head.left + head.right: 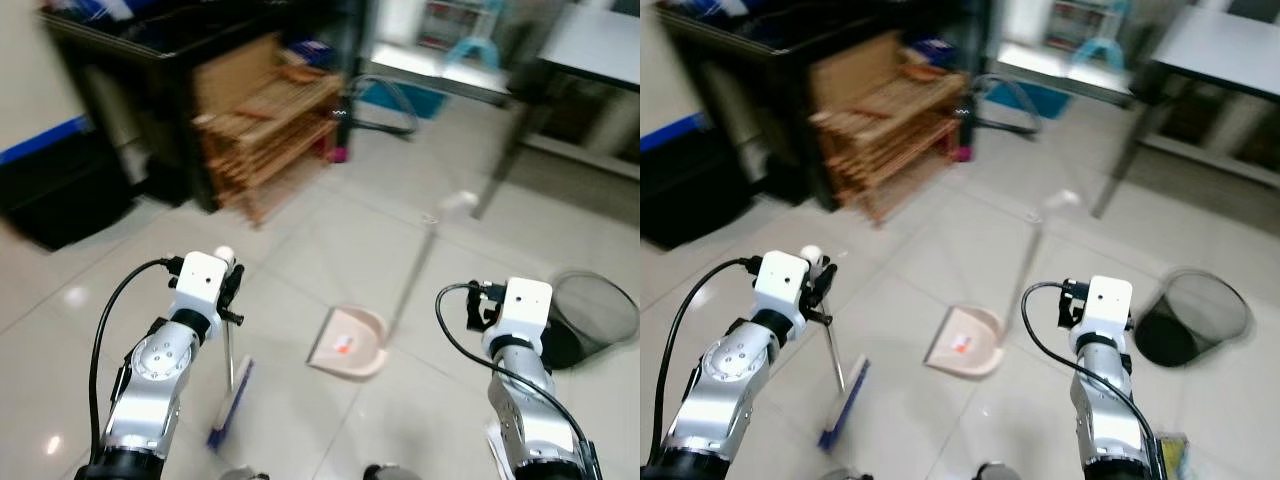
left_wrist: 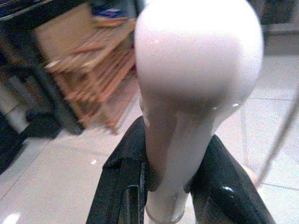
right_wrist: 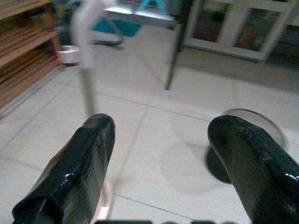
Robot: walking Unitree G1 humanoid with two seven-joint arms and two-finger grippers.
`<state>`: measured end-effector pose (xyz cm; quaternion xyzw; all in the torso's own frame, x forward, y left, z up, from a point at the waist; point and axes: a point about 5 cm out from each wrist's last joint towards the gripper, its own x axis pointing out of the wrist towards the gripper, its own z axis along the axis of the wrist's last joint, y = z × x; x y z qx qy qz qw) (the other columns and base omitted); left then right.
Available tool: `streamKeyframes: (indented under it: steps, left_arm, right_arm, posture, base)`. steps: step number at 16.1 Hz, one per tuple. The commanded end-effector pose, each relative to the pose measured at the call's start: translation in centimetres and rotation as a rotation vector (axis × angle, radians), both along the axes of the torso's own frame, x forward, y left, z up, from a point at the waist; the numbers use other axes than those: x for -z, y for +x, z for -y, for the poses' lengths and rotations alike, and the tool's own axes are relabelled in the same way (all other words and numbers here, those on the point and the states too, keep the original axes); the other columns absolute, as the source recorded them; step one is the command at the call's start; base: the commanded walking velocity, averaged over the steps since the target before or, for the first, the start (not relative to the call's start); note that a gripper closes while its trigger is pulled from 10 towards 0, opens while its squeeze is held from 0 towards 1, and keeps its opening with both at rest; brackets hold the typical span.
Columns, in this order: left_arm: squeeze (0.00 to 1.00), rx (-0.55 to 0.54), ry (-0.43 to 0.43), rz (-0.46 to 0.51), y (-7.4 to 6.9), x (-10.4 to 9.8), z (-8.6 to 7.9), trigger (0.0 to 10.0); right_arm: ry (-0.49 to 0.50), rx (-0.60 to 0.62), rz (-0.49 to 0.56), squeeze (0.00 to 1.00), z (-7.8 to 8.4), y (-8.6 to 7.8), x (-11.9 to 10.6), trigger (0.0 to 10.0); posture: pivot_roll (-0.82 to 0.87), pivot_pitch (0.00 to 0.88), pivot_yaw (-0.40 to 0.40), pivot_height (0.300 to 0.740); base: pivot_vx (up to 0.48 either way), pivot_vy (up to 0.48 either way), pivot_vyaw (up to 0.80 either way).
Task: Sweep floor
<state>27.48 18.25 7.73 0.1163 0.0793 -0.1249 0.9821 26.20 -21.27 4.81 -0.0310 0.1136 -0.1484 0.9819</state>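
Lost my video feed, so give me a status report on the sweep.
Left gripper shut on broom handle, bristles on floor. Right gripper open, empty, dustpan handle ahead of it. Dustpan upright on tiles; mesh bin to its right.

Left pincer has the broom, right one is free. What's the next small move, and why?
Probably reach the right pincer forward and to the left to the dustpan handle and close on it. The left pincer is shut on the broom, the right is open with nothing in it, and the dustpan stands alone on the floor between the arms, its upright handle just ahead.
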Motion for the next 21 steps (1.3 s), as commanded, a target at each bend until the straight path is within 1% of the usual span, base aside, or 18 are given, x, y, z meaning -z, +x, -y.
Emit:
streamKeyframes:
  steps: [1,2,3,4,5,6,7,8,10,11,12,13,17,19,20,21]
  left_arm:
    - [0.00,0.028,0.008,0.024,-0.2,-0.3,0.3,10.0]
    - [0.00,0.022,0.021,0.027,-0.2,-0.3,0.2,10.0]
    - [0.00,-0.016,0.046,0.052,-0.2,-0.4,-0.2,10.0]
    - [0.00,-0.071,0.042,0.069,-0.2,-0.7,-0.8,10.0]
    - [0.00,-0.108,0.042,0.098,-0.2,-1.2,-1.1,10.0]
    - [0.00,-0.108,0.057,0.129,-0.4,-1.7,-1.2,10.0]
    - [0.00,-0.108,0.073,0.142,-0.5,-1.9,-1.2,10.0]
    - [0.00,-0.120,0.069,0.167,-0.8,-2.1,-1.3,10.0]
    - [0.00,-0.144,0.054,0.183,-0.8,-2.4,-1.4,10.0]
    - [0.00,-0.158,0.032,0.200,-0.5,-2.9,-1.3,10.0]
    - [0.00,-0.160,0.010,0.214,-0.3,-3.3,-1.1,10.0]
    - [0.00,-0.156,-0.003,0.216,-0.2,-3.3,-0.9,10.0]
    - [0.00,-0.139,-0.011,0.205,-0.4,-3.0,-0.5,10.0]
    - [0.00,-0.123,-0.018,0.209,-0.5,-3.2,-0.3,10.0]
    - [0.00,-0.111,-0.017,0.202,-0.5,-3.1,-0.2,10.0]
    - [0.00,-0.084,-0.018,0.170,-0.5,-2.9,0.1,10.0]
  right_arm:
    - [-0.038,-0.003,0.021,0.00,0.1,0.0,-0.6,10.0]
    - [-0.045,-0.008,0.024,0.00,0.1,-0.1,-0.6,10.0]
    - [-0.036,-0.027,0.032,0.00,-0.1,0.0,-0.8,10.0]
    - [-0.015,-0.065,0.046,0.00,-0.5,0.0,-0.9,10.0]
    - [-0.001,-0.113,0.043,0.00,-1.0,0.1,-0.9,10.0]
    - [0.025,-0.148,0.029,0.00,-1.6,0.2,-0.7,10.0]
    - [0.034,-0.166,0.024,0.00,-1.9,0.2,-0.6,10.0]
    - [0.032,-0.199,0.017,0.00,-2.3,0.2,-0.5,10.0]
    - [0.021,-0.215,0.003,0.00,-2.5,0.3,-0.3,10.0]
    - [0.020,-0.218,-0.002,0.00,-2.5,0.4,-0.3,10.0]
    - [0.031,-0.213,0.001,0.00,-2.4,0.4,-0.3,10.0]
    - [0.032,-0.220,0.014,0.00,-2.4,0.6,-0.5,10.0]
    - [0.013,-0.234,0.011,0.00,-2.5,0.7,-0.7,10.0]
    - [0.001,-0.248,0.005,0.00,-2.6,0.7,-0.6,10.0]
    - [-0.009,-0.256,0.003,0.00,-2.6,0.7,-0.6,10.0]
    - [-0.021,-0.281,0.007,0.00,-2.6,0.8,-0.7,10.0]
  posture:
    - [-0.03,0.000,0.051,0.740]
    - [-0.03,0.000,0.045,0.740]
    - [-0.02,0.000,0.039,0.740]
    - [-0.02,0.000,0.039,0.740]
    - [-0.01,0.002,0.030,0.740]
    - [-0.01,0.003,0.029,0.740]
    - [0.00,0.003,0.030,0.740]
    - [0.00,0.005,0.024,0.740]
    - [0.01,0.003,0.018,0.740]
    - [0.01,0.000,0.018,0.740]
    - [0.01,0.000,0.020,0.740]
    - [0.01,0.000,0.021,0.740]
    - [0.01,0.000,0.015,0.740]
    - [0.01,0.000,0.012,0.740]
    - [0.01,0.000,0.011,0.740]
    - [0.01,0.000,0.012,0.740]
  base:
    - [0.000,0.000,-0.80]
    - [0.000,0.000,-0.80]
    - [0.000,0.000,-0.80]
    - [0.000,0.000,-0.80]
    - [0.000,0.000,0.00]
    - [0.000,0.000,0.00]
    - [0.000,0.000,0.00]
    - [0.000,0.000,0.00]
    - [0.000,0.000,0.60]
    - [0.000,0.000,0.80]
    - [0.000,0.000,0.80]
    - [0.244,0.000,0.00]
    - [0.266,0.000,0.00]
    - [0.000,0.000,0.00]
    - [0.000,0.000,0.00]
    - [0.000,0.000,0.00]
